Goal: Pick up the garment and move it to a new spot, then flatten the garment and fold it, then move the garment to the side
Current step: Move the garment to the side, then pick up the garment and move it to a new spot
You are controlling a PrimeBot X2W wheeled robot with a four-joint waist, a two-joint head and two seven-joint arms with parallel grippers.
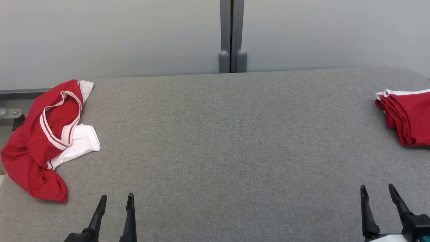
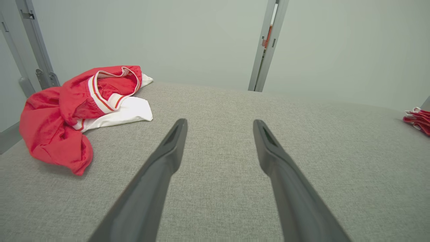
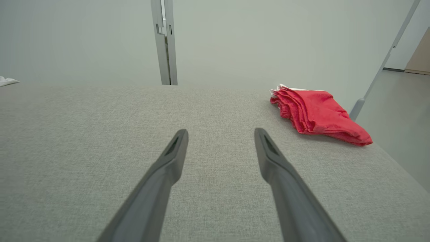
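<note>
Red garment, white-sleeved with striped trim, lies crumpled on the grey counter; left tool and right tool gape, empty.

You've got the garment at nine o'clock, a red shirt with white sleeves and a red-and-white striped collar, lying crumpled in a loose unfolded heap, collar opening facing up, while a folded red pile sits flat at three o'clock.

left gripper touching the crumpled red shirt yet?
No: in the head view the left gripper stands open over bare grey table, with a clear gap to the crumpled red and white garment.
</note>
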